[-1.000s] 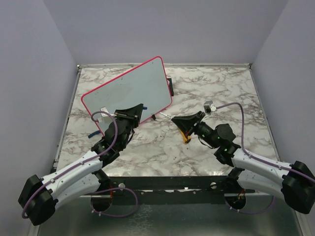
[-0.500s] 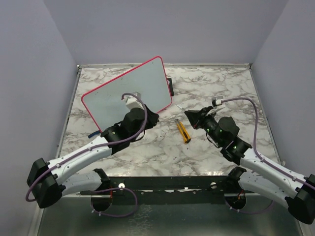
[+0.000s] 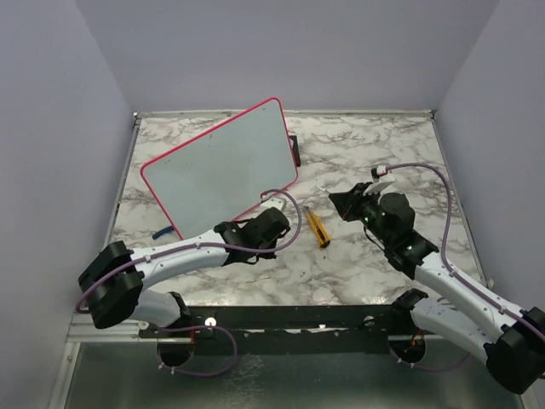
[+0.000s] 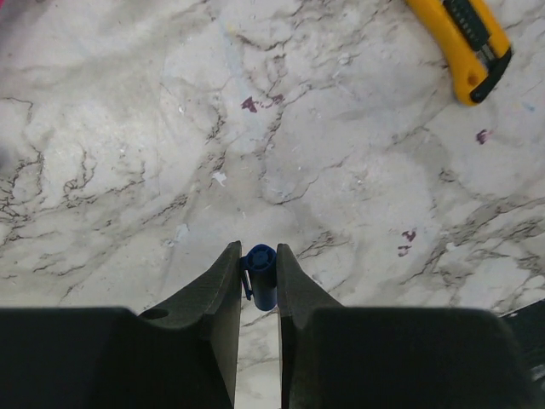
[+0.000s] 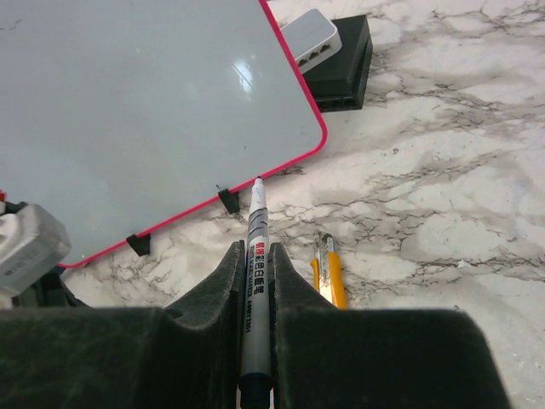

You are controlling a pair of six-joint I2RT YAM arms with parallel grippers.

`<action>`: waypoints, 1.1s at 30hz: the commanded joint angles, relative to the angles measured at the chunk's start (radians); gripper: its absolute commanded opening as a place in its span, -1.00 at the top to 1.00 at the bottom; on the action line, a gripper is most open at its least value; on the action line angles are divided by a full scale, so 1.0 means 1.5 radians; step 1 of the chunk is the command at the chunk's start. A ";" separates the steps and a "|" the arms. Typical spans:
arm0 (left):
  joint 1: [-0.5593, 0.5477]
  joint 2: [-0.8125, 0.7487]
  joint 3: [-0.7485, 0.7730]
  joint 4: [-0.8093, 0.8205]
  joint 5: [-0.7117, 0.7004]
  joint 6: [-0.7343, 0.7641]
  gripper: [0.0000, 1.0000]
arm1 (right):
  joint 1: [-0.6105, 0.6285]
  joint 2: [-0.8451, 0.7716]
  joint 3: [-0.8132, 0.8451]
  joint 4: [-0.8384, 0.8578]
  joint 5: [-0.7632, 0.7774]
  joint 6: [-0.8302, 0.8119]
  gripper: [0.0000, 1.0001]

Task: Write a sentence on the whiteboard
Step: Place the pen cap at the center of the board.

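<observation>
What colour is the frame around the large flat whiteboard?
Red-pink; the thin frame of the grey-white whiteboard shows best in the right wrist view.

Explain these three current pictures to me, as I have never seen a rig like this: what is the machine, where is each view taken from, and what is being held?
The machine is two robot arms bolted at the near edge of a marble table. The wide picture comes from a fixed camera above and behind them. The other two come from a camera on each wrist, looking along that arm's own pincer.

On the table is a red-framed whiteboard with nothing written on it. Near it are a yellow utility knife and, by the board's far corner, a small grey block on a black tray.

The left pincer is shut on a small blue cap. The right pincer is shut on a white marker, whose tip points toward the board's lower edge.
</observation>
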 commanded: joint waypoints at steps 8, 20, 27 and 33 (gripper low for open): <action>-0.015 0.108 0.028 -0.062 0.030 0.046 1.00 | -0.003 0.025 0.018 -0.005 -0.048 0.020 0.99; -0.020 0.139 0.036 -0.062 -0.003 0.045 0.51 | -0.003 0.022 0.013 -0.006 -0.048 0.023 0.99; -0.020 0.120 0.042 -0.061 -0.015 0.050 0.08 | -0.003 0.016 0.013 -0.010 -0.049 0.021 0.99; -0.020 0.093 0.063 -0.062 -0.013 0.070 -0.28 | -0.003 0.009 0.014 -0.015 -0.047 0.020 0.99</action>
